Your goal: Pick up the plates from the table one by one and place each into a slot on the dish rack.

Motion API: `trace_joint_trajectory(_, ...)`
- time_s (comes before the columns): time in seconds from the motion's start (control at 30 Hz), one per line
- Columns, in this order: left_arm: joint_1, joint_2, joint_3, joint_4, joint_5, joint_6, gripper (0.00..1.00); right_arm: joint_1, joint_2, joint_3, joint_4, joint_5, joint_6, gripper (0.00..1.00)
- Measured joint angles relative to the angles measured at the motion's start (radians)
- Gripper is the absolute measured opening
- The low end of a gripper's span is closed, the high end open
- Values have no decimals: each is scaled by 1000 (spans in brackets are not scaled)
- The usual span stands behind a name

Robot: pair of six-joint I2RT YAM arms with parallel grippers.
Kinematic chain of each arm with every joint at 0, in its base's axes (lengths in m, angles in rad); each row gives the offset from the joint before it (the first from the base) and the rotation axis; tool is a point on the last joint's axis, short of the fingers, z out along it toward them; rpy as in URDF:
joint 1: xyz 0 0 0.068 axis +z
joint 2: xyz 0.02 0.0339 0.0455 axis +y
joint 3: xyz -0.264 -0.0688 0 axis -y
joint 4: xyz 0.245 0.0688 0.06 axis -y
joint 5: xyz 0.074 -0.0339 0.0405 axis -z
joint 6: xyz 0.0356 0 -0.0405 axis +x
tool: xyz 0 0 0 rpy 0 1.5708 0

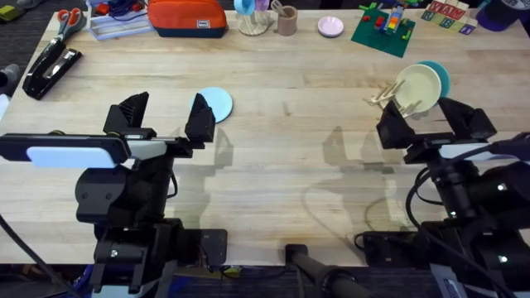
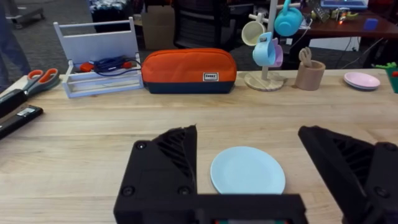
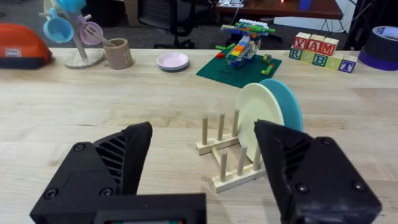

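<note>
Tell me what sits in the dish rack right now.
The dish rack holds two plates upright at one end: a cream plate and a teal plate directly behind it, largely covered by the cream one. The remaining slots stand empty.

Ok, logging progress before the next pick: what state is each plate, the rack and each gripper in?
Light blue plate: flat on table, unheld.
Cream plate: upright in rack.
Teal plate: upright behind cream plate.
Dish rack: front slots free.
Left gripper: open.
Right gripper: open.
</note>
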Motion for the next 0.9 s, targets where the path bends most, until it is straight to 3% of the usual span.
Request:
trace_joint_trajectory(0.5, 0, 0, 0, 2, 0, 0, 993, 0, 0, 0, 8, 0, 0, 994)
trace_joint_trajectory(0.9, 0, 0, 41, 13, 0, 0, 993, 0, 1, 27, 124, -3, 25, 995)
